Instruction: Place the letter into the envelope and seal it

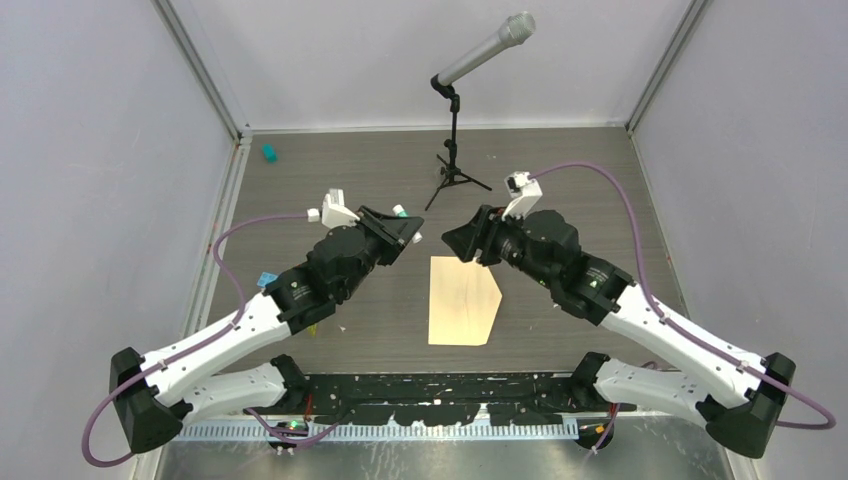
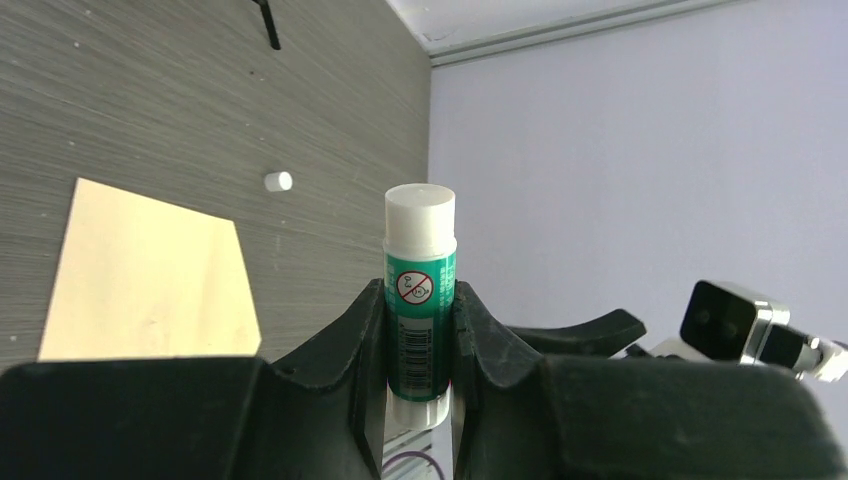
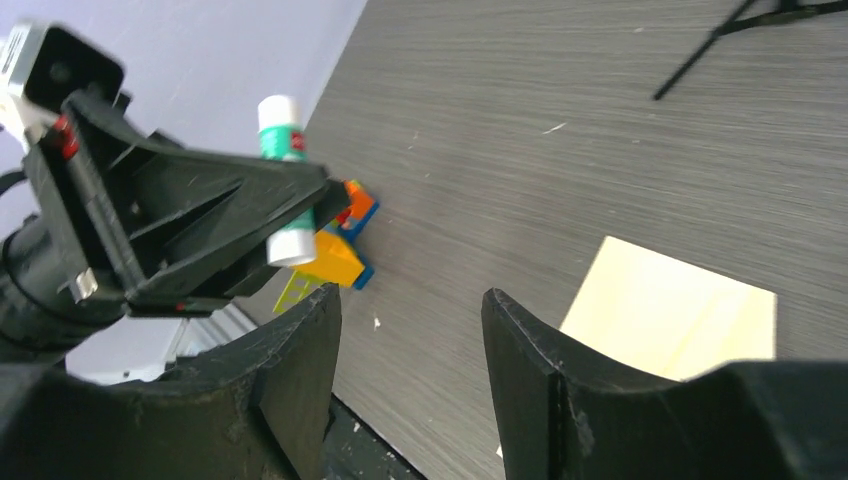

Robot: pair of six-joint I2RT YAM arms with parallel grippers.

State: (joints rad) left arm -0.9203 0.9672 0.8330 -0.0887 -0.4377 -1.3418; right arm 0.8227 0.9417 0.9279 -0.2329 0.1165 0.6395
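The envelope [image 1: 463,300] lies flat on the grey table between the arms, a tan sheet with one pointed side toward the right; it also shows in the left wrist view [image 2: 150,280] and the right wrist view [image 3: 680,310]. The letter does not show as a separate sheet. My left gripper [image 2: 420,295] is raised above the table's left centre [image 1: 405,232] and is shut on a green-and-white glue stick [image 2: 420,270], its white cap on. My right gripper [image 3: 410,310] hangs open and empty at the envelope's far edge [image 1: 455,242], facing the glue stick [image 3: 280,140].
A microphone on a small tripod [image 1: 455,150] stands at the back centre. A small white cylinder [image 2: 278,181] lies on the table beyond the envelope. Coloured toy bricks [image 3: 340,250] sit near the left arm, and a teal piece [image 1: 269,153] lies by the left wall.
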